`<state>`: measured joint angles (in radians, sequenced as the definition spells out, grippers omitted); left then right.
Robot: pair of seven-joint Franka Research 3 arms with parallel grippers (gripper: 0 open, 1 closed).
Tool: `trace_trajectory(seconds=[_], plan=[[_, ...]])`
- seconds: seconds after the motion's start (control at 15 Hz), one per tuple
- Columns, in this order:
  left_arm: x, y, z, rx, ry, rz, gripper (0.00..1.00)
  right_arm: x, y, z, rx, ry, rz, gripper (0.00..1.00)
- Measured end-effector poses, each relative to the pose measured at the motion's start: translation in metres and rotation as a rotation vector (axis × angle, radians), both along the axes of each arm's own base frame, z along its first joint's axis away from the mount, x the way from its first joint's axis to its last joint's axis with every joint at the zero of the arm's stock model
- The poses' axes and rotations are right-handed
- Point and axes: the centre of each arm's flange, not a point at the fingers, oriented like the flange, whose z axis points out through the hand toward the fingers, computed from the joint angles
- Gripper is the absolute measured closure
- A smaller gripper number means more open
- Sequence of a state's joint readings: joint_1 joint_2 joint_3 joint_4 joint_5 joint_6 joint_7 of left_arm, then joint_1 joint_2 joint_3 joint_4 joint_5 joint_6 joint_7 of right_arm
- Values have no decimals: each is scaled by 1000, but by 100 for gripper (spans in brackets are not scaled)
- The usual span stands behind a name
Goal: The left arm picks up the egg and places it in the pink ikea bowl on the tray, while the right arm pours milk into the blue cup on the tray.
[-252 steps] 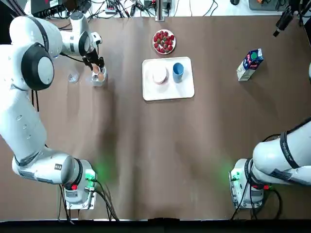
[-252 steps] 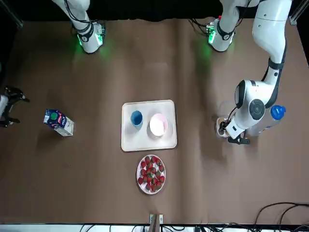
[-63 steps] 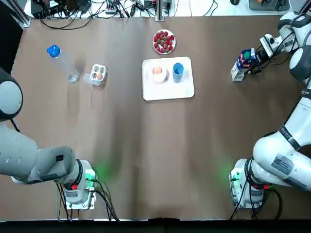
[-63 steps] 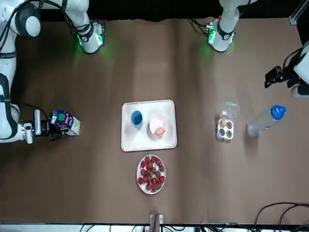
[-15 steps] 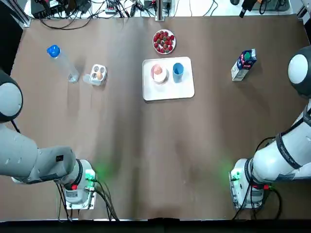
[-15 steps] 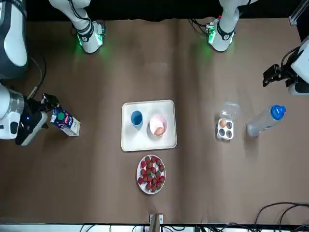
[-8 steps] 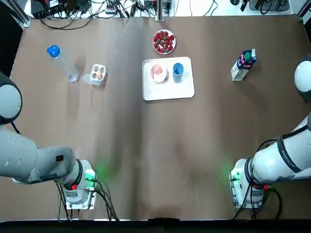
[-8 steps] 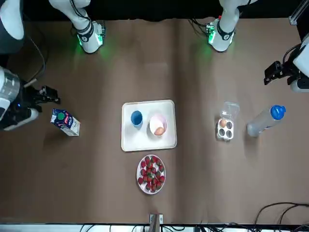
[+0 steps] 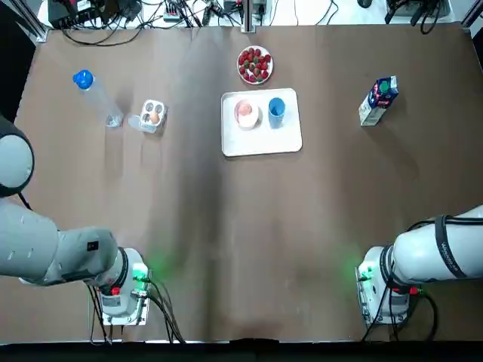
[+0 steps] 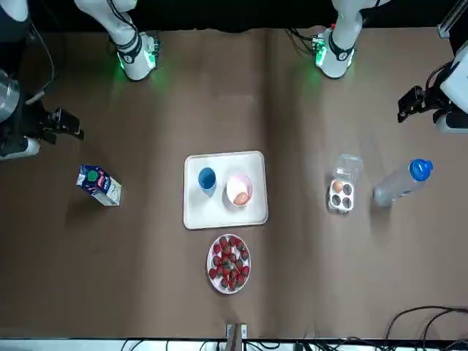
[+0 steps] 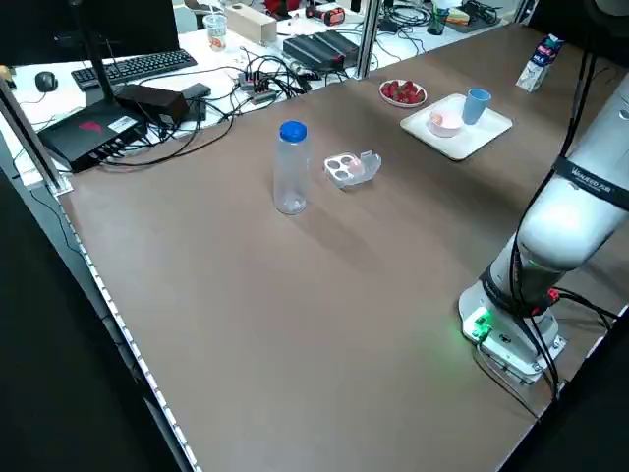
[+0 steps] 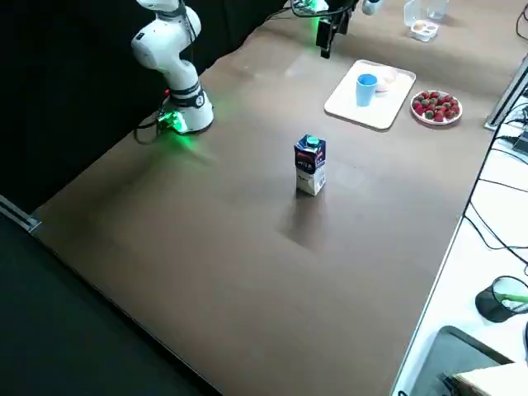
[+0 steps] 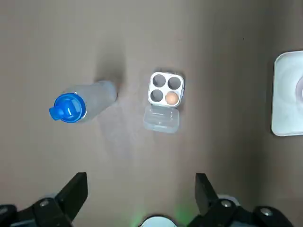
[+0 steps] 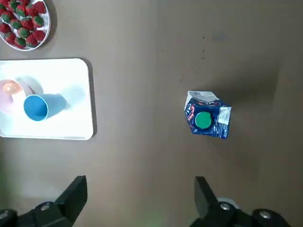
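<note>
**Open grippers, carton standing apart**

Nearest, the left gripper [image 13: 140,189] and right gripper [image 14: 140,189] hang high, jaws spread and empty. Beyond, the egg [image 9: 244,110] lies in the pink bowl [image 9: 250,123] on the tray [image 9: 283,139]. The milk carton [image 9: 379,98] stands upright, well apart. Likely thin-walled and crushable: grasp mid-body, gently.

setting: lab | cues: keyboard [image 11: 138,65], tangled cables [image 11: 257,83], electronics box [image 11: 93,133]

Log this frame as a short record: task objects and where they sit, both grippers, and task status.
egg: in pink bowl on tray
blue cup: upright on tray, beside the bowl; contents not discernible
milk carton: upright on table, robot's right of tray, not held
left gripper: open, empty, high above egg carton and water bottle
right gripper: open, empty, high above milk carton
strawberries: plated, beyond tray
status: egg placed
</note>
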<state>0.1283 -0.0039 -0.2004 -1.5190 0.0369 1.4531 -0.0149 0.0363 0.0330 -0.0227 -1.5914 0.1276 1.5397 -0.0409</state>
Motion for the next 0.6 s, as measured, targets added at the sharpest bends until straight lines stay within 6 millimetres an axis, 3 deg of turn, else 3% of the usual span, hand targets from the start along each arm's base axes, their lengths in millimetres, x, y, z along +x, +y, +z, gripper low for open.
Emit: trace_trajectory(seconds=[0.33,0.6], plan=[[-2,-2,-1,1,15,-4,0,-31,13,3,-17,-29,-18,0],[-2,-2,-1,1,16,-5,0,-43,16,5,-29,-32,-20,0]])
